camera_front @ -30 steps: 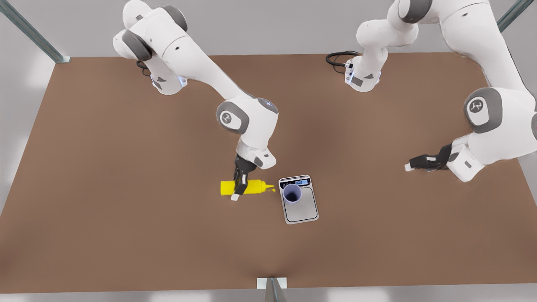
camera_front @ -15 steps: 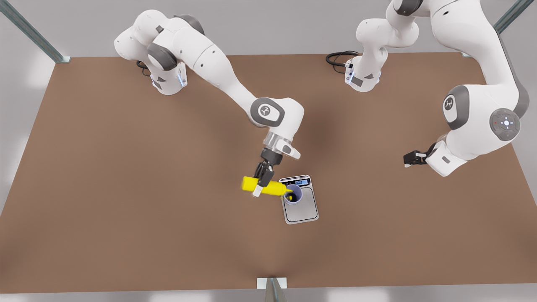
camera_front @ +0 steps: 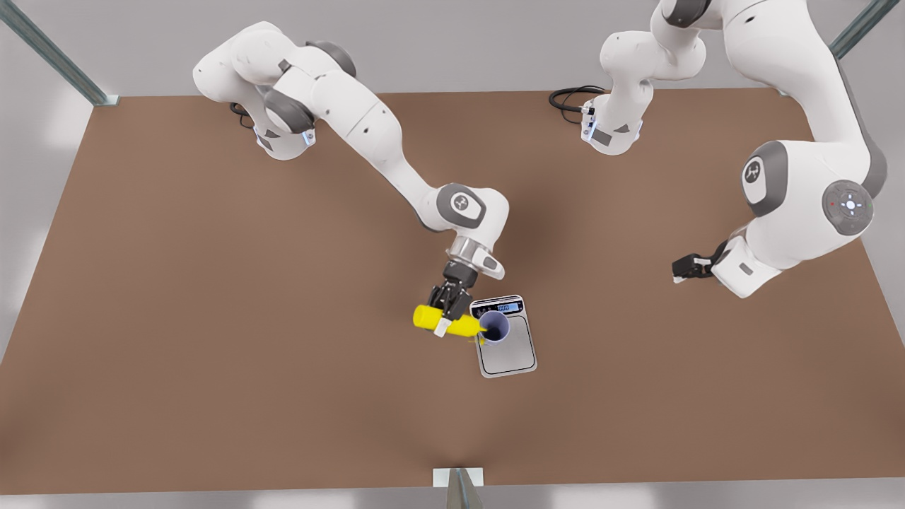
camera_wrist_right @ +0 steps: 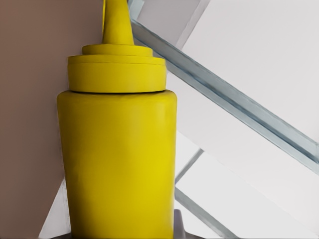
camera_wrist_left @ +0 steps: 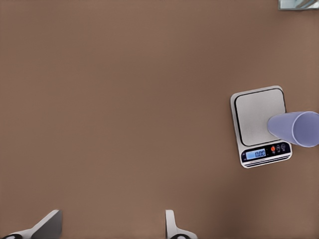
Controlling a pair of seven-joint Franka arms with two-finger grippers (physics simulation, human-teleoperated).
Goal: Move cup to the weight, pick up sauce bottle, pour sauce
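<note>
Both arms reach low: right pincer [camera_front: 448, 311] tilts sauce bottle [camera_front: 442, 322] cupward; left waits.

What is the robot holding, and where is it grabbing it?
The right gripper holds the yellow sauce bottle around the middle of its body, nozzle at the cup. The left gripper holds nothing.

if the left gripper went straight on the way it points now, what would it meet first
Most likely bare table: the left gripper faces brown tabletop, with the weight and cup off to one side. Height above the table is unclear.
</note>
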